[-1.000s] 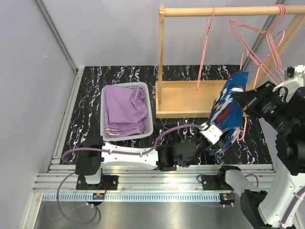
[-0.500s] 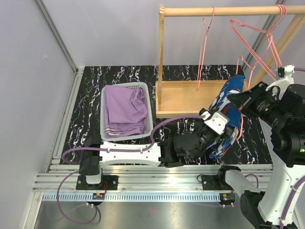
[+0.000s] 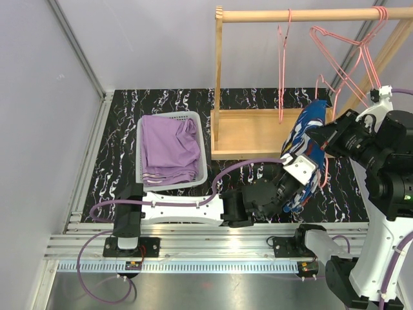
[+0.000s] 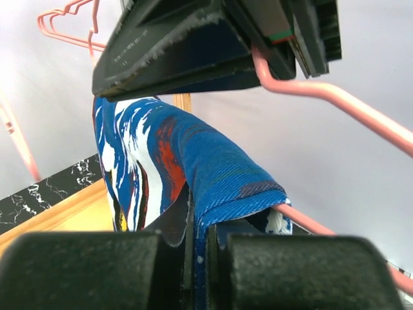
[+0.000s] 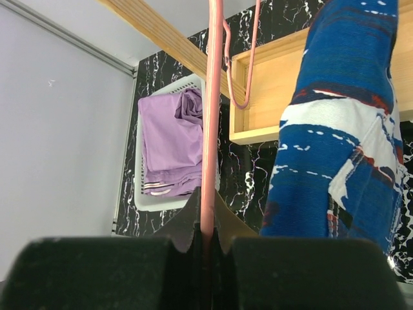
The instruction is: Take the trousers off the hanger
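Since the earlier frame the left tool (image 4: 197,258) has advanced and closed. It now pinches the blue patterned trousers (image 4: 193,168), which are draped over the pink hanger (image 4: 335,103) above the right side of the worktop (image 3: 161,97). The right tool (image 5: 205,239) clamps the hanger wire. The lilac trousers (image 3: 168,148) lie in the basket (image 3: 204,169). Hold the hanger still and draw the cloth off steadily, avoiding snags.

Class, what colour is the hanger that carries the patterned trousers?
The hanger is pink; the right wrist view shows it best.
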`<state>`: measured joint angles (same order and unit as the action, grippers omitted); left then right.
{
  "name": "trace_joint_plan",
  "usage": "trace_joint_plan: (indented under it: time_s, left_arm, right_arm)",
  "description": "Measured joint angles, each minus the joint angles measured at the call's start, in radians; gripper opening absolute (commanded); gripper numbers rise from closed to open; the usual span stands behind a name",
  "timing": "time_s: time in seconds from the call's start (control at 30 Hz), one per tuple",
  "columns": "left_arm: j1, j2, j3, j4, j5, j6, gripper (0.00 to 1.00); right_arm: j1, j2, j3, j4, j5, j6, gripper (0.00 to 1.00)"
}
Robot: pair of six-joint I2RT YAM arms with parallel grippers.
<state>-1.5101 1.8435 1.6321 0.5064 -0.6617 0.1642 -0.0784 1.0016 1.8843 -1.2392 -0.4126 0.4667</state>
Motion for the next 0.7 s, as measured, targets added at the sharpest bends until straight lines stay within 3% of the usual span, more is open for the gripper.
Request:
trace_joint_plan:
  time_s: [0.17,0.43,0.7]
  left_arm:
    - [-0.003,0.0,0.009,-0.003,-0.077,-0.004,0.0]
    - [-0.005,-0.006,0.011,-0.01,-0.265,0.036,0.0]
    - [-0.005,-0.079,0.011,-0.08,-0.335,0.111,0.0]
  right_arm:
    - [0.0,-0.036,-0.066,0.022,0.002,-0.013,0.0]
    - [0.003,-0.174,-0.336,0.15,0.009,-0.028,0.0]
    - [0.006,-0.274,-0.525,0.265,-0.015,-0.023,0.0]
